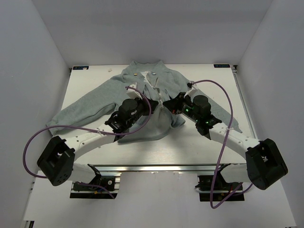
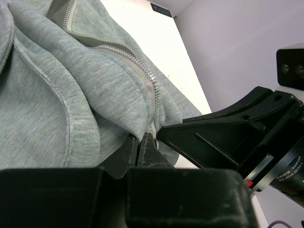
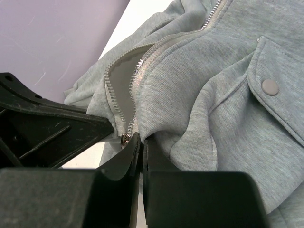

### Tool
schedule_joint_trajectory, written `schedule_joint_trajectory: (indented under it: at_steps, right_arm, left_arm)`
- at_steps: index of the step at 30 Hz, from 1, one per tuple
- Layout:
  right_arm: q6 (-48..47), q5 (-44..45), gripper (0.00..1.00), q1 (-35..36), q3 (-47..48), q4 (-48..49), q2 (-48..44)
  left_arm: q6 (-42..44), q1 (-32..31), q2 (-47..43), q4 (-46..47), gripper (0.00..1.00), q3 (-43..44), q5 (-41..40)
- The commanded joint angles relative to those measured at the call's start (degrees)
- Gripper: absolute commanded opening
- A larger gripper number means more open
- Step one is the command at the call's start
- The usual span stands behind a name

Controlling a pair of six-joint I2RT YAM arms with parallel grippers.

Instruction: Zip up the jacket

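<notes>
We judge light grey-green fleece jacket (image 1: 164,83) soft, limp: hold beside metal zipper (image 2: 147,71); left gripper (image 2: 140,142) pinches it, right gripper (image 3: 141,141) pressed together by slider (image 3: 125,139).

White table (image 1: 156,153) enclosed by pale grey walls (image 1: 152,28) on three sides.

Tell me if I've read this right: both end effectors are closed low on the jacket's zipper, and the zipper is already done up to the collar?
Not done up: the right wrist view shows the zipper parted, lining between its teeth, above the right end effector. The rest holds: it and the left end effector are closed low on the jacket.
</notes>
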Motion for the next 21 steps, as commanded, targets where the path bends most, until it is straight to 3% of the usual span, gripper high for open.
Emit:
schedule_joint_trajectory:
  at_steps: [1, 21]
  right_arm:
    - [0.60, 1.96, 0.00, 0.21, 0.69, 4.17, -1.22]
    - [2.53, 2.14, 0.00, 0.21, 0.68, 5.75, -2.01]
  left_arm:
    - [-0.27, -0.17, -0.98, 2.47, 0.00, -0.49, 1.39]
    - [-1.59, -0.09, -0.90, 2.91, 0.00, -1.28, 5.08]
